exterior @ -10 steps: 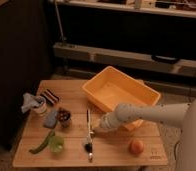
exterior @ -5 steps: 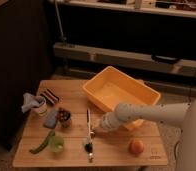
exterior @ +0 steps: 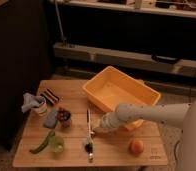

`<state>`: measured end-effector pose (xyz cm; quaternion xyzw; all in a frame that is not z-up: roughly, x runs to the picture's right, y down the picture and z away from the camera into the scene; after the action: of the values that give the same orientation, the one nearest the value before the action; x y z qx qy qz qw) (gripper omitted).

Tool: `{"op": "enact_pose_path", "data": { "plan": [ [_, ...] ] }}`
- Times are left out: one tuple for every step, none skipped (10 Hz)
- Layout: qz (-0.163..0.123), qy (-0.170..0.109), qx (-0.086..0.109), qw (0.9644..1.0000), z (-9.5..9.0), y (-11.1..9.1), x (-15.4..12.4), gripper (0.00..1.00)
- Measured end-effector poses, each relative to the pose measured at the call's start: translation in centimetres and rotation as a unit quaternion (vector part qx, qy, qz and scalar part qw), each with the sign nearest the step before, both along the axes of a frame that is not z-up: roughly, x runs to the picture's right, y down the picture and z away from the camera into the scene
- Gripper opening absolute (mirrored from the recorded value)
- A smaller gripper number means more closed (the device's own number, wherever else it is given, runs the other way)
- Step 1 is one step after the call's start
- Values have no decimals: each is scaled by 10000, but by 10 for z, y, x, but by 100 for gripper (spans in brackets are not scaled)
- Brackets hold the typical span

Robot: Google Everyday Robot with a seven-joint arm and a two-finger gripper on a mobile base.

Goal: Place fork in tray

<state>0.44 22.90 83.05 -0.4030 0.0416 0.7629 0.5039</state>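
The gripper (exterior: 97, 130) sits low over the wooden surface (exterior: 116, 152), with the arm reaching in from the right. Whether it is spread or closed, I cannot tell. The fork (exterior: 88, 120) is right at the gripper, still low over the wood. The yellow tray (exterior: 118, 92) waits just behind and to the right of it, so the carry should be short. The brush (exterior: 89, 147) lies just ahead and to the left of the gripper. Compared with half a second ago, nothing has visibly moved: gripper, fork and tray are all in the same spots.
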Motion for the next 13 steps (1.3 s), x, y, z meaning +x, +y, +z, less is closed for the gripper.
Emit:
{"op": "enact_pose_path", "data": {
  "plan": [
    [1,1,0,10000,0,0,0,8],
    [1,2,0,10000,0,0,0,8],
    [1,3,-1,10000,0,0,0,8],
    [2,6,-3,10000,0,0,1,8],
    [2,6,-3,10000,0,0,1,8],
    [2,5,-3,10000,0,0,1,8],
    [2,5,-4,10000,0,0,1,8],
    [-12,3,-11,10000,-2,-1,1,8],
    [-37,9,-17,10000,-5,-2,3,8],
    [-30,23,-12,10000,-8,-5,6,8],
    [-18,23,-20,10000,-8,-5,5,8],
    [-17,18,-22,10000,-8,-5,5,8],
    [-18,13,-19,10000,-8,-6,4,8]
  ]
}}
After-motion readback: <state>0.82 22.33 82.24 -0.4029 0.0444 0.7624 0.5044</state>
